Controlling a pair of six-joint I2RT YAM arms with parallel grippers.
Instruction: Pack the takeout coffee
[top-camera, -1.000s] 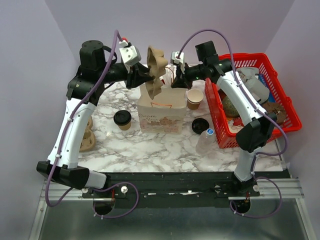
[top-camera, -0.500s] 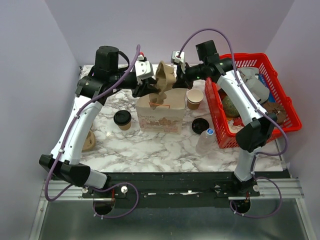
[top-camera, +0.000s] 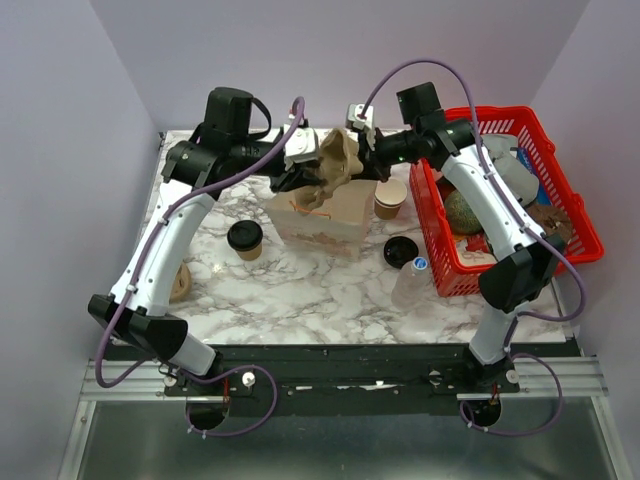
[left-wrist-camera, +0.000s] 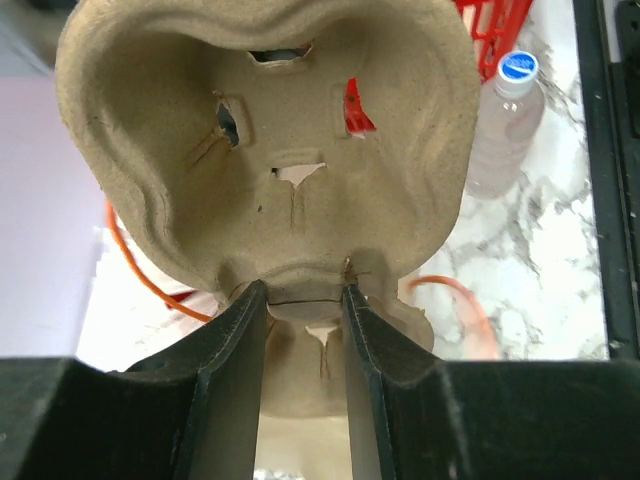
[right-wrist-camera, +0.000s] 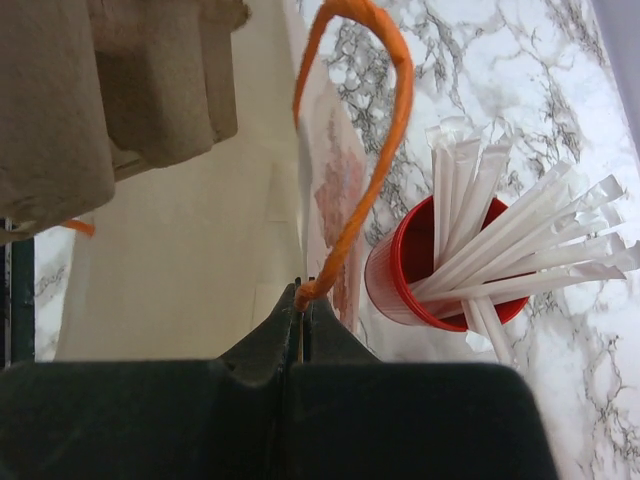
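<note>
The takeout coffee (top-camera: 245, 238), a small tan cup with a black lid, stands on the marble left of the paper bag (top-camera: 325, 222), and neither gripper touches it. My left gripper (top-camera: 306, 176) (left-wrist-camera: 300, 300) is shut on the edge of a tan pulp cup carrier (top-camera: 337, 158) (left-wrist-camera: 270, 150), holding it over the bag's mouth. My right gripper (top-camera: 368, 164) (right-wrist-camera: 303, 296) is shut on the bag's rim at the foot of its orange handle (right-wrist-camera: 368, 150). The bag leans to the right.
A lidless tan cup (top-camera: 390, 197), a loose black lid (top-camera: 400, 250) and a water bottle (top-camera: 412, 282) (left-wrist-camera: 505, 120) lie right of the bag. A red basket (top-camera: 560, 190) fills the right side. A red cup of straws (right-wrist-camera: 450, 270) stands behind the bag. More pulp carriers (top-camera: 178, 283) sit at far left.
The left arm has carried the pulp carrier right and down over the bag's mouth. The bag has tilted and shifted slightly left. The right gripper stays pinched on its rim.
</note>
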